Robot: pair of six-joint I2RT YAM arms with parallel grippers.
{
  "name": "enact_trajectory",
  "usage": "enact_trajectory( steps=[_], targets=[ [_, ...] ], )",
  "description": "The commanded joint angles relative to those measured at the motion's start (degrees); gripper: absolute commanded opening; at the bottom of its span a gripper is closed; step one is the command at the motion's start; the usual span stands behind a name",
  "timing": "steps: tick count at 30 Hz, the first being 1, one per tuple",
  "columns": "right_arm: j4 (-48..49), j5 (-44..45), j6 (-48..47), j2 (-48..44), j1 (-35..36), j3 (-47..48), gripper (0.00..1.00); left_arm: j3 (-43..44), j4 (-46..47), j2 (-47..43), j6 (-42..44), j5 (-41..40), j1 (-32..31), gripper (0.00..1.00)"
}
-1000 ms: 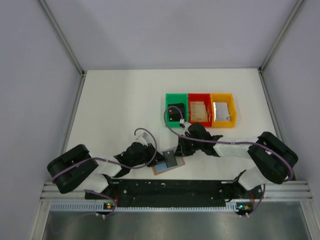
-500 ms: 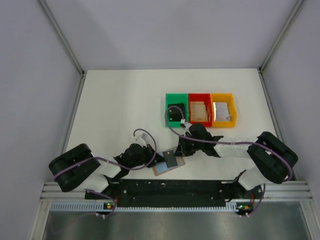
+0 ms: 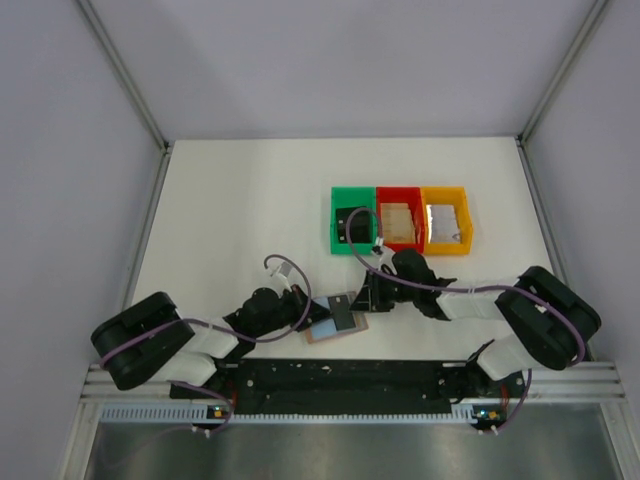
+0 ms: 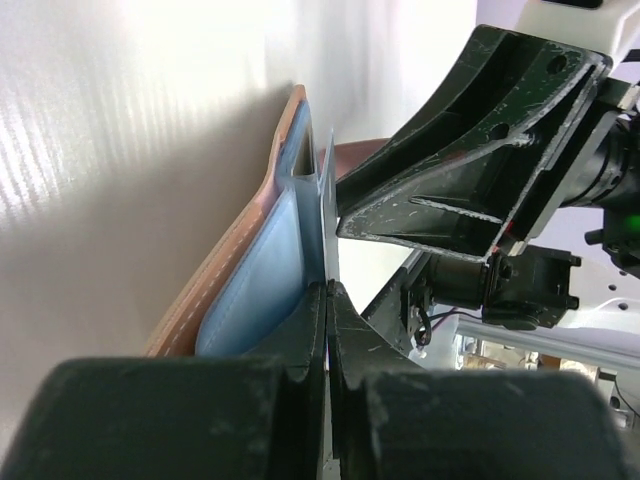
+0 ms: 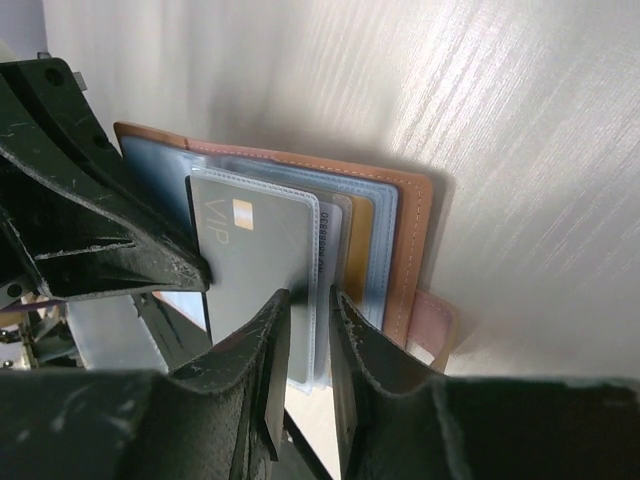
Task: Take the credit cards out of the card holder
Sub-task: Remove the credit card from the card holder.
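Presently the card holder [image 3: 335, 328] is found open on the worktop [image 3: 240, 220], between both arms. The left end effector [image 4: 327, 300] is closed on its blue-grey leaf. The credit card [image 5: 265, 250] is aligned lengthwise towards the right end effector [image 5: 308, 310], which straddles its edge; grip unconfirmed.

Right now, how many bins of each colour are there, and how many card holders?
green bin: 1
red bin: 1
yellow bin: 1
card holder: 1
Total: 4
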Motion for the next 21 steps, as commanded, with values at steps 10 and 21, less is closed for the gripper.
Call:
enact_trajectory(
  steps=[10,21],
  targets=[
    [13.6,-7.8,3.6,-0.8,-1.7,-2.3,0.19,-0.6,4.9,-3.4,3.5,-0.5,0.4,0.00],
    [14.6,-8.1,3.2,-0.2,-5.1,-4.3,0.00,-3.0,7.1,-3.5,2.1,-1.3,1.6,0.00]
  ],
)
